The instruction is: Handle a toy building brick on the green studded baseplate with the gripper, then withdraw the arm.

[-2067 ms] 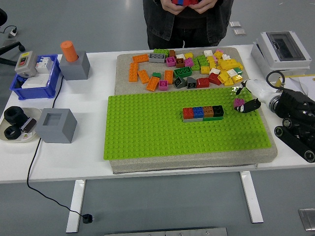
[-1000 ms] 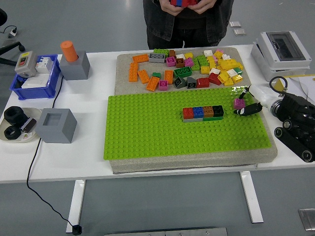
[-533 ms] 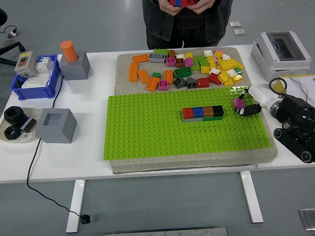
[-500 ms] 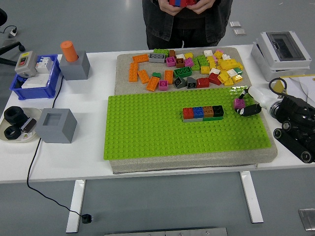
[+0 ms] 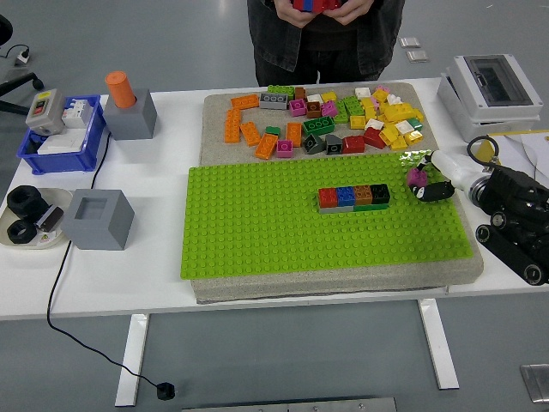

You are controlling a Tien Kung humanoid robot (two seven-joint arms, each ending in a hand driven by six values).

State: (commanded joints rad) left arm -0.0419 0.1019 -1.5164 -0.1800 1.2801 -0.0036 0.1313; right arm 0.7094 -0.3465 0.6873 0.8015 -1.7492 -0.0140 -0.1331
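Note:
A green studded baseplate (image 5: 283,232) lies on a grey mat in the middle of the table. On it stands a short row of bricks (image 5: 353,196), red, blue, brown and black on grey and green ones. My right hand (image 5: 426,178) reaches in from the right edge and pinches a small magenta brick (image 5: 417,177) just above the baseplate's right part, to the right of the row. My left arm is out of view. A person at the far side holds red and blue bricks (image 5: 319,4) in both hands.
Loose bricks (image 5: 326,120) in many colours lie on the grey mat behind the baseplate. At the left stand a grey block (image 5: 99,219), a grey holder with an orange cylinder (image 5: 127,105), a blue bin (image 5: 60,137) and a plate of black parts (image 5: 30,219). A white electrical box (image 5: 489,86) sits at the back right.
My right hand has shifted slightly down with the magenta brick, which is now tilted a little. The row of bricks has not moved.

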